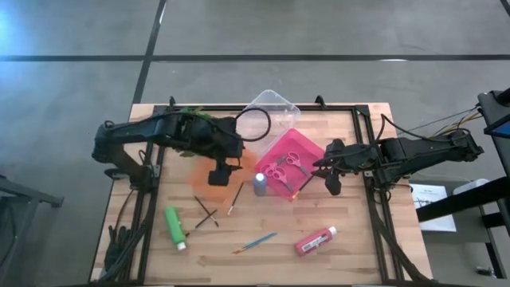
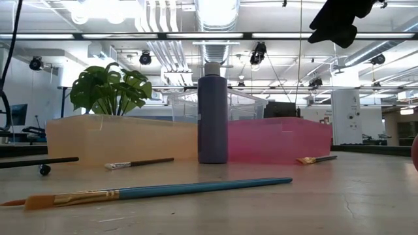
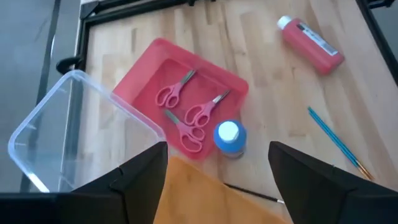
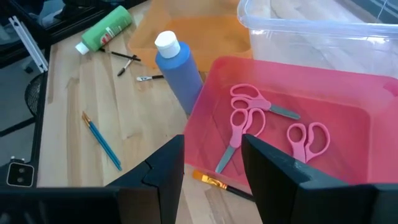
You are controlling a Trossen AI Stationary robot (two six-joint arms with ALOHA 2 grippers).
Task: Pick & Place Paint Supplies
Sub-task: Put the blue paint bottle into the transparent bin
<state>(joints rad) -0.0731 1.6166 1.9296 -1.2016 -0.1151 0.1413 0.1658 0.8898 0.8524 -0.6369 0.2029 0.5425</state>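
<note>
Three paint bottles: green bottle [image 1: 174, 227] lying flat on the table near the front left, red bottle [image 1: 315, 241] lying flat front right, blue-purple bottle [image 1: 260, 184] standing upright, just beside the pink tray [image 1: 307, 151] and near the orange tray [image 4: 205, 34]. Three pink-handled scissors [image 4: 249, 121] lie inside the pink tray, all close together. Clear tray [image 1: 271, 108] sits behind the pink one, touching or nearly so. Paintbrushes counted: six visible, two dark ones crossed [image 1: 206, 213] near the green bottle, one light-tipped brush [image 1: 236, 198] next to them, two blue-handled brushes [image 1: 256, 242] at the front centre, and one yellow-ferruled brush [image 4: 219, 184] by the pink tray's edge on the right arm's side. Leafy plant [image 2: 109, 88] at the back left. Left gripper [image 1: 220, 174] hangs over the orange tray, fingers spread wide, holding nothing. Right gripper [image 1: 332, 182] hovers just beside the pink tray, fingers [image 4: 163, 171] partly apart, nothing between them.
</note>
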